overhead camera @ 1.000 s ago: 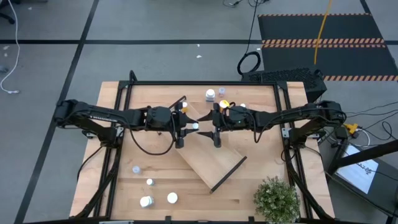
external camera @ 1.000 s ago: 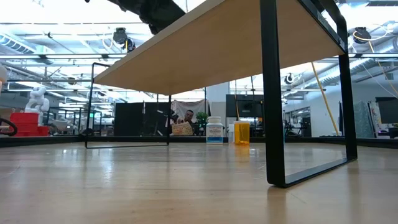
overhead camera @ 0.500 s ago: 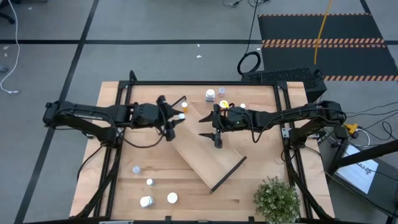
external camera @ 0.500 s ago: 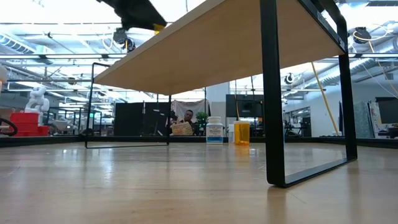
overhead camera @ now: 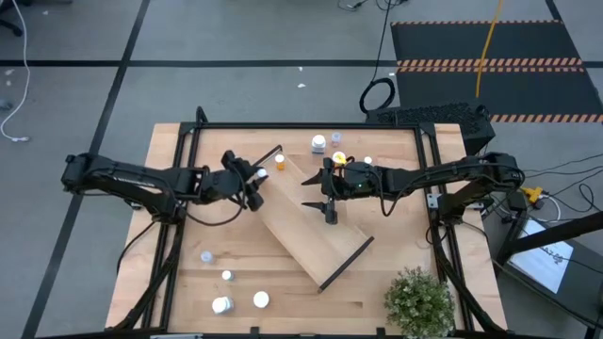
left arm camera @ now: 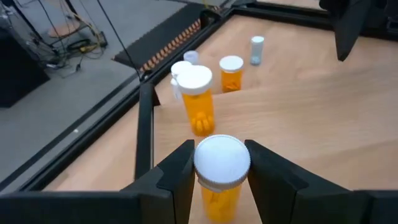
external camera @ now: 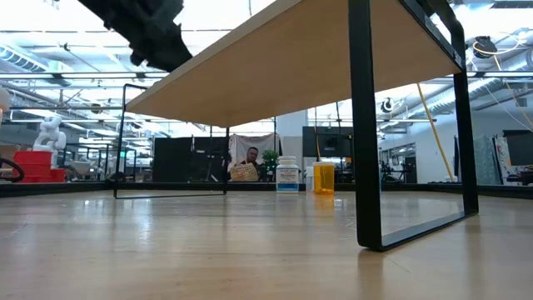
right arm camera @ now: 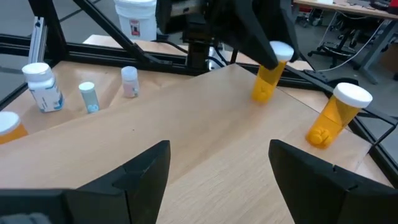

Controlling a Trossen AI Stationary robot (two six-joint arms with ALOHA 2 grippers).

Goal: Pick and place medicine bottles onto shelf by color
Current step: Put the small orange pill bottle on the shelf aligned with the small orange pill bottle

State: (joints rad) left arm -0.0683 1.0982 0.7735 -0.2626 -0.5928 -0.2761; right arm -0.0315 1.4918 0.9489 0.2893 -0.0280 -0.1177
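The shelf (overhead camera: 316, 231) is a long light-wood board that lies slantwise on the table. One orange medicine bottle (left arm camera: 198, 99) with a white cap stands on its far end. My left gripper (overhead camera: 252, 181) is at the shelf's far left corner, shut on a second orange bottle (left arm camera: 222, 171). My right gripper (overhead camera: 318, 205) hovers open over the shelf's middle with nothing between its fingers (right arm camera: 146, 168). Several more bottles, orange and clear, stand on the table beyond the shelf (overhead camera: 319, 143) and near the front left (overhead camera: 226, 276). My left gripper pinches the orange bottle between its two fingers, just under the white cap (left arm camera: 222, 163), one finger on each side. In the right wrist view the bottle (right arm camera: 268, 76) hangs tilted below the fingers, cap up. I cannot tell whether its base touches the shelf.
A potted plant (overhead camera: 417, 301) stands at the table's near right corner. A black frame (overhead camera: 311, 127) runs round the table's edges. In the low view the shelf's dark leg frame (external camera: 365, 125) stands close by, with two bottles (external camera: 287, 173) beyond it.
My left gripper has drawn back toward the table's left edge with the orange bottle in its grip. It has rolled and tipped so that the bottle now leans. The bottle on the shelf's far end has stayed in place. My right gripper has kept its place, open.
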